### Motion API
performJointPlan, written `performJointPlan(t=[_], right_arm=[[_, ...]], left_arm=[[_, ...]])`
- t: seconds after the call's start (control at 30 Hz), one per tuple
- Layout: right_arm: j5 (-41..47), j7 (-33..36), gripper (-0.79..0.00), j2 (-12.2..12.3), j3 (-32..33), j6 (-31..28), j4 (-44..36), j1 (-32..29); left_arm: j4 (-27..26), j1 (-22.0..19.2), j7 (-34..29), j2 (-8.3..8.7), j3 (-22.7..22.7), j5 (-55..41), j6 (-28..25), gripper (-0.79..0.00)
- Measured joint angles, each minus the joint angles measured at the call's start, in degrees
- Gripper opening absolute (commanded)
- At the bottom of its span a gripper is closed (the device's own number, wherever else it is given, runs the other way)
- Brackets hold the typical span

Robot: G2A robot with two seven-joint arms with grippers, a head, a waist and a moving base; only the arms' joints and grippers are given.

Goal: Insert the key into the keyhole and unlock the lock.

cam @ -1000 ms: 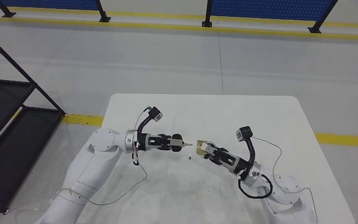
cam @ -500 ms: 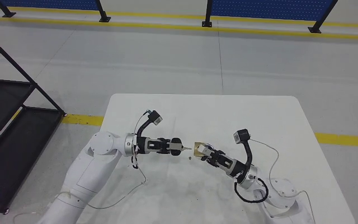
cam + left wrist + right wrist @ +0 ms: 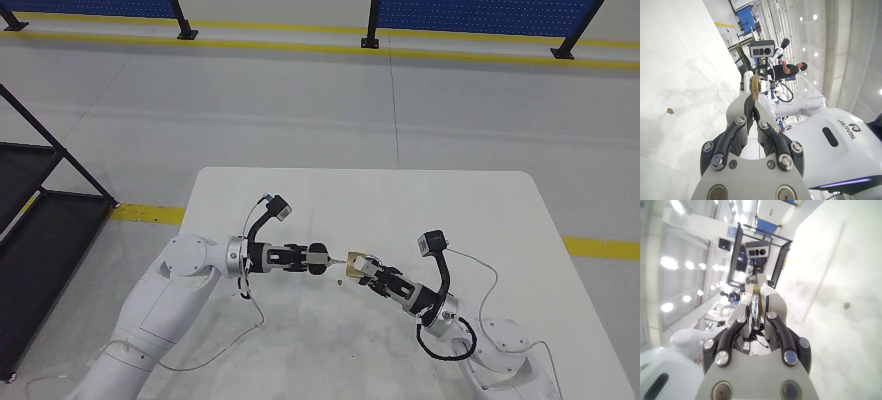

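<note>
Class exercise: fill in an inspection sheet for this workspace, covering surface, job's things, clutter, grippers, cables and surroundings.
Surface: white table, faintly smudged.
Job's things: small metal key pointing at the brass padlock with chrome shackle; whether it is inserted cannot be told.
Clutter: one small brown crumb on the table.
Grippers: left gripper shut on the key; right gripper shut on the padlock.
Cables: thin cables along both arms.
Surroundings: black shelf rack, yellow floor lines, blue barriers.
</note>
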Motion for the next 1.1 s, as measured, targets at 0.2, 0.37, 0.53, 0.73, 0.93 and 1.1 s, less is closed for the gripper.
performJointPlan(t=[0.2, 0.37, 0.53, 0.73, 0.93, 1.1], right_arm=[[0.0, 0.0, -0.785, 0.0, 0.0, 0.0, 0.0, 0.0], [0.0, 0.0, -0.785, 0.0, 0.0, 0.0, 0.0, 0.0], [0.0, 0.0, -0.785, 0.0, 0.0, 0.0, 0.0, 0.0], [0.0, 0.0, -0.785, 0.0, 0.0, 0.0, 0.0, 0.0], [0.0, 0.0, -0.785, 0.0, 0.0, 0.0, 0.0, 0.0], [0.0, 0.0, -0.785, 0.0, 0.0, 0.0, 0.0, 0.0]], left_arm=[[0.2, -0.3, 0.1, 0.01, 0.3, -0.2, -0.2, -0.785], [0.2, -0.5, 0.2, 0.05, 0.6, -0.2, -0.3, -0.785], [0.1, -0.5, 0.2, 0.1, 0.7, -0.2, -0.2, -0.785], [0.0, -0.6, 0.1, 0.16, 0.9, -0.3, -0.3, -0.785], [0.2, -0.7, 0.0, 0.21, 1.2, -0.4, -0.2, -0.785], [0.3, -0.8, 0.1, 0.23, 1.4, -0.6, -0.4, -0.785]])
